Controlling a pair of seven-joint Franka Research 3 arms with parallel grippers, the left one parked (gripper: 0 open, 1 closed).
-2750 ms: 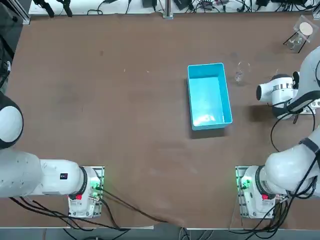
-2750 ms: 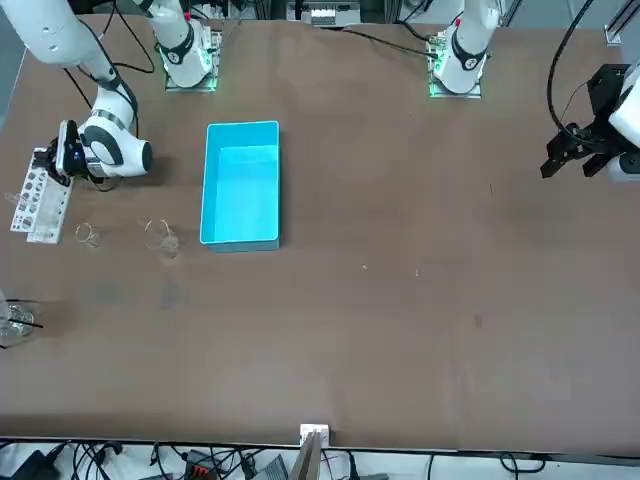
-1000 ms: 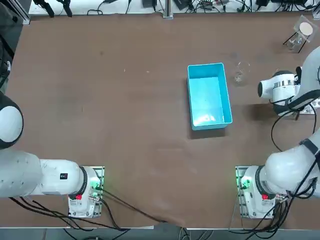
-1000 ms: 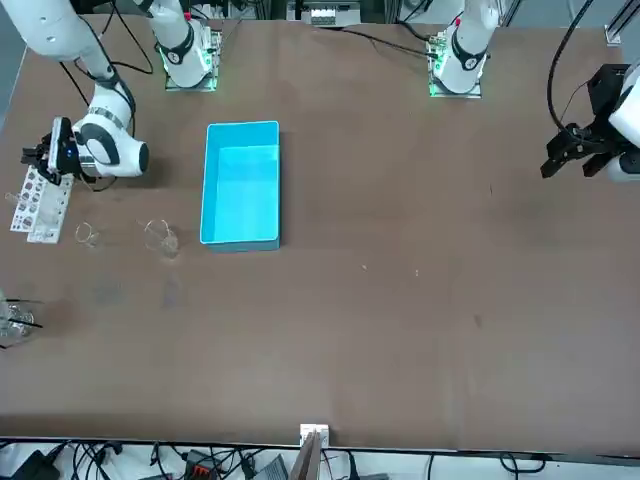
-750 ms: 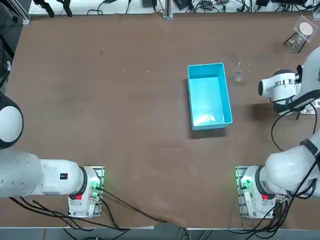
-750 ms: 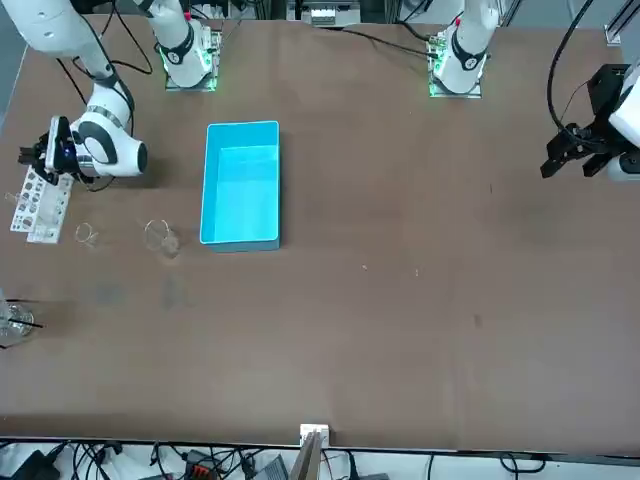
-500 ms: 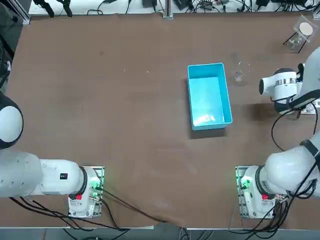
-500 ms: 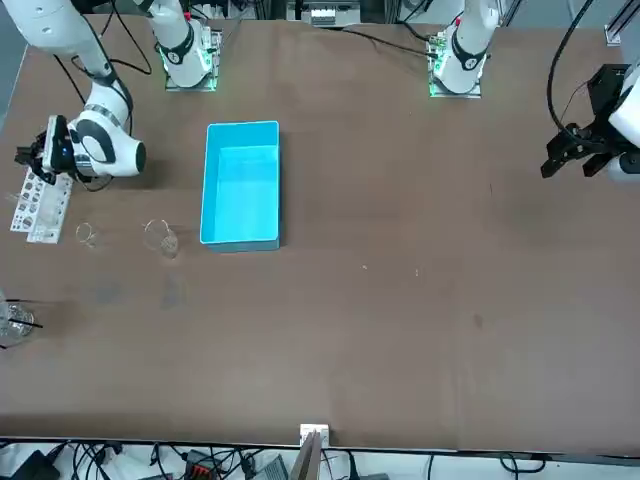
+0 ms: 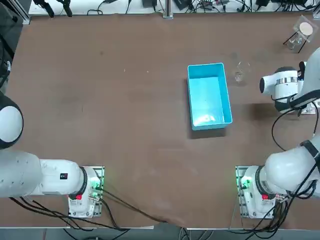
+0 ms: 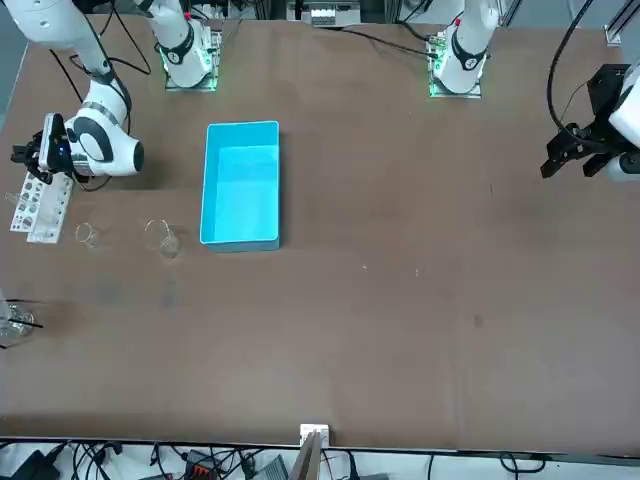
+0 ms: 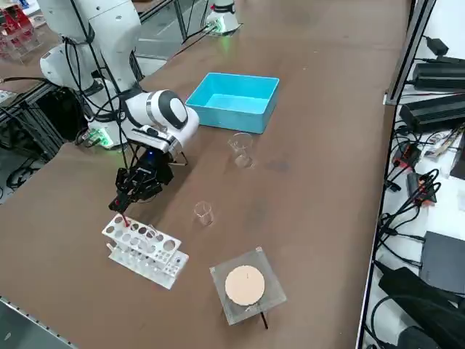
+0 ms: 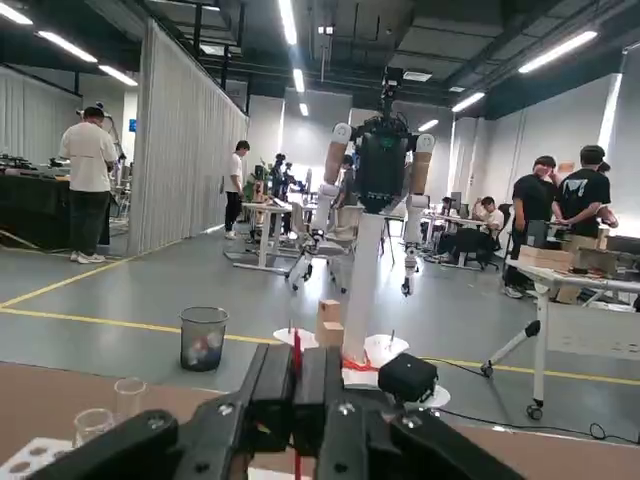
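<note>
Brown table (image 9: pixel 125 125); black cables (image 9: pixel 200 6) along the top view's upper edge; grey floor (image 12: pixel 130 290), white curtain (image 12: pixel 190 140), ceiling strip lights (image 12: pixel 288 20).

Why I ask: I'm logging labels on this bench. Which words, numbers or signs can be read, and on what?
Nothing legible anywhere.
Dark sticker on the parked left arm: too small to read.
White print on a person's black shirt: blurred.
Test tube rack, below the right gripper shut on a red rod: no lettering.
Blue bin: blank.

Right pincer (image 11: pixel 120 206) low at robot's far right, tilted down, seemingly closed.
</note>
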